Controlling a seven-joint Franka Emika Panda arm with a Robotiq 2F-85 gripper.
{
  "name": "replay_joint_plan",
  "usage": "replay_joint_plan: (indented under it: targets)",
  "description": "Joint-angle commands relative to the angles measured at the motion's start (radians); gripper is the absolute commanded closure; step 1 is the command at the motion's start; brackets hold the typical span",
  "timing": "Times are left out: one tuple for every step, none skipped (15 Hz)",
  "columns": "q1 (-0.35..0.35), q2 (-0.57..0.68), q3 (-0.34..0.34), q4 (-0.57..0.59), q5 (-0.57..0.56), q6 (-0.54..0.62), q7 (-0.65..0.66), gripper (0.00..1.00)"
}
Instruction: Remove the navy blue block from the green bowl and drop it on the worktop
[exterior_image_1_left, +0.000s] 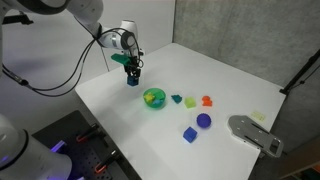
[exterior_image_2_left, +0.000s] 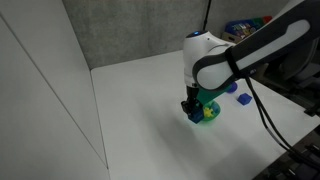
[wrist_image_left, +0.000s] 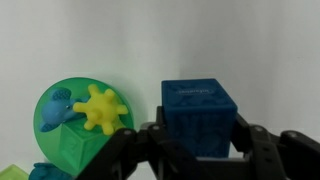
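Observation:
My gripper (wrist_image_left: 198, 135) is opening around the navy blue block (wrist_image_left: 199, 117), a small dark blue cube between the black fingers. It also shows in an exterior view (exterior_image_1_left: 132, 78), well above the white worktop (exterior_image_1_left: 200, 75), left of the green bowl (exterior_image_1_left: 153, 98). In the wrist view the green bowl (wrist_image_left: 50, 143) lies to the left of the block and holds a yellow spiky toy (wrist_image_left: 100, 108), a blue toy (wrist_image_left: 55, 110) and a green piece. In an exterior view (exterior_image_2_left: 192, 108) the gripper hides the left part of the bowl (exterior_image_2_left: 209, 112).
Small toys lie right of the bowl: a teal piece (exterior_image_1_left: 176, 99), a lime piece (exterior_image_1_left: 190, 102), an orange piece (exterior_image_1_left: 207, 100), a brighter blue cube (exterior_image_1_left: 189, 133) and a violet-blue ball (exterior_image_1_left: 204, 121). A grey device (exterior_image_1_left: 255, 133) sits at the worktop's edge.

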Motion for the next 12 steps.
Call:
replay_joint_plan:
  targets:
    - [0.0,-0.049,-0.003,-0.033,0.009,0.01,0.021,0.09]
    - [0.0,-0.057,-0.005,-0.029,0.01,0.005,0.026,0.01]
    - [-0.003,-0.068,-0.006,-0.027,0.01,0.005,0.027,0.0]
    - [-0.005,-0.081,-0.009,-0.021,0.01,-0.001,0.03,0.0]
    - [-0.007,-0.095,-0.012,-0.014,0.011,-0.011,0.036,0.0]
    - [-0.011,-0.111,-0.012,-0.009,0.014,-0.017,0.037,0.0]
    - [-0.011,-0.127,-0.017,-0.002,0.01,-0.028,0.044,0.0]
    - [-0.011,-0.145,-0.021,0.007,0.004,-0.049,0.053,0.0]
    - [-0.013,-0.162,-0.022,0.013,0.003,-0.06,0.06,0.0]
    - [-0.013,-0.179,-0.025,0.025,-0.004,-0.084,0.066,0.0]
    - [-0.015,-0.194,-0.026,0.036,-0.008,-0.112,0.072,0.0]
    - [-0.014,-0.209,-0.029,0.052,-0.017,-0.15,0.082,0.0]
